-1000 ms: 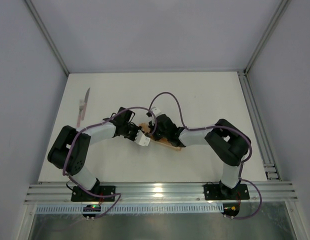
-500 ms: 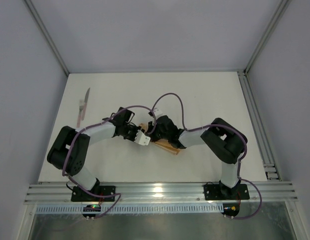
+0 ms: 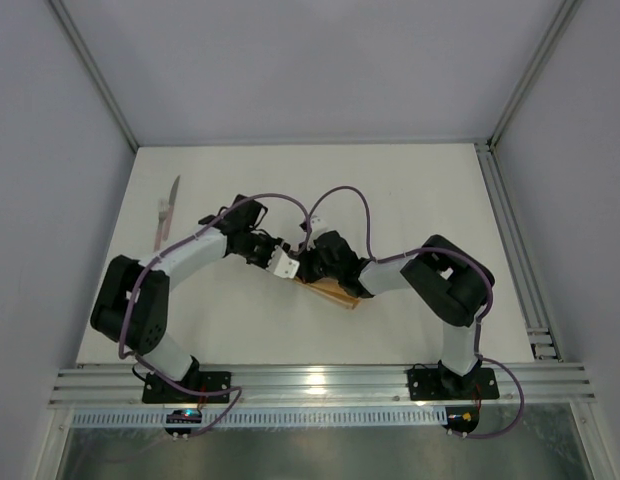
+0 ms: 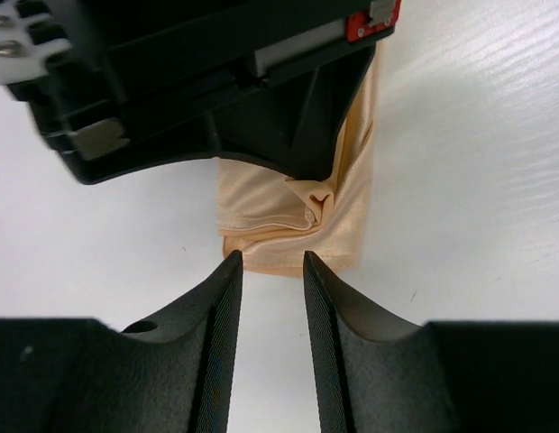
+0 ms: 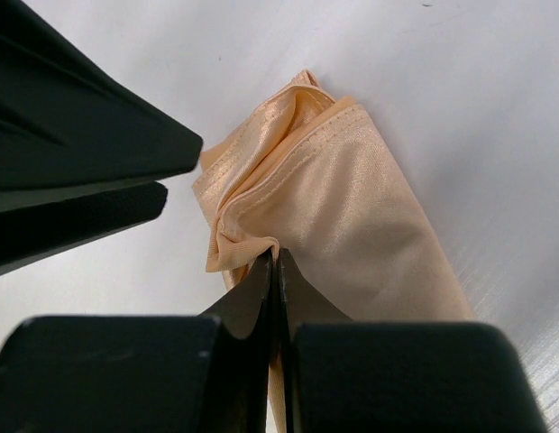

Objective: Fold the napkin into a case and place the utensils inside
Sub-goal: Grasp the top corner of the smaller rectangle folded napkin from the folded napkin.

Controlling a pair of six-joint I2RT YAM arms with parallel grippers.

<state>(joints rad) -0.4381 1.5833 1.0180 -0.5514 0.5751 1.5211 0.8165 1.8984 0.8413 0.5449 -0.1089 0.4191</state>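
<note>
One peach-orange napkin (image 3: 337, 293), folded into a narrow strip, lies on the white table (image 3: 420, 200) near centre. In the top view its long axis runs diagonally from the grippers toward the near right. The end nearest the grippers is bunched and creased where the layers stack. Right gripper (image 5: 273, 257) has its fingers pressed fully together, pinching a small fold of cloth at that bunched end; the rest of the strip lies flat below it. Left gripper (image 4: 269, 262) faces the right one head-on across the same end, fingers partly apart with a narrow gap and nothing between them. Its tips are raised a little above the cloth's end, not touching it. From above the two grippers nearly meet over that end. One knife (image 3: 167, 212), silver blade and pale pinkish handle, lies near the table's far-left edge, well apart from the napkin and both grippers, blade pointing away from the arm bases.
</note>
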